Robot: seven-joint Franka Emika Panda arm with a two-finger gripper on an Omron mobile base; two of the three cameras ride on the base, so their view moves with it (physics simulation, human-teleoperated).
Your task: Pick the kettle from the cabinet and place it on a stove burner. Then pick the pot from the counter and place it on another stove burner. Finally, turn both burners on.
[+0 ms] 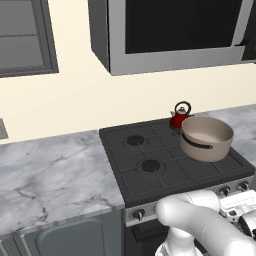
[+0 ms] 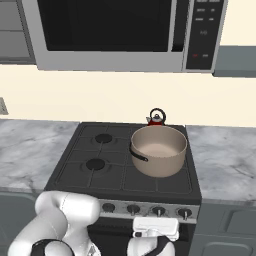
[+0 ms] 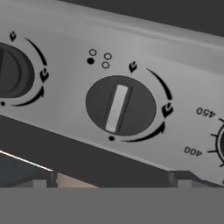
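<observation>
Jaws apart, gripper (image 3: 112, 179) faces a burner knob (image 3: 120, 105) at twelve o'clock, lined up to turn it.

Red kettle (image 1: 180, 119), beige-tan pot (image 1: 206, 138) — veined grey-white marble counter (image 1: 50, 175), seemingly black knob (image 3: 120, 105).

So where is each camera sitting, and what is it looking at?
Left base view: behind the arm on its left, looking down over the cooktop, pot and kettle; white arm at lower right.
Right base view: behind on the right, same stove and microwave; arm at lower left.
Hand view: on the hand, close to a stove knob; open pincer tips at bottom.
Both base views share pot, kettle, burners.
</observation>
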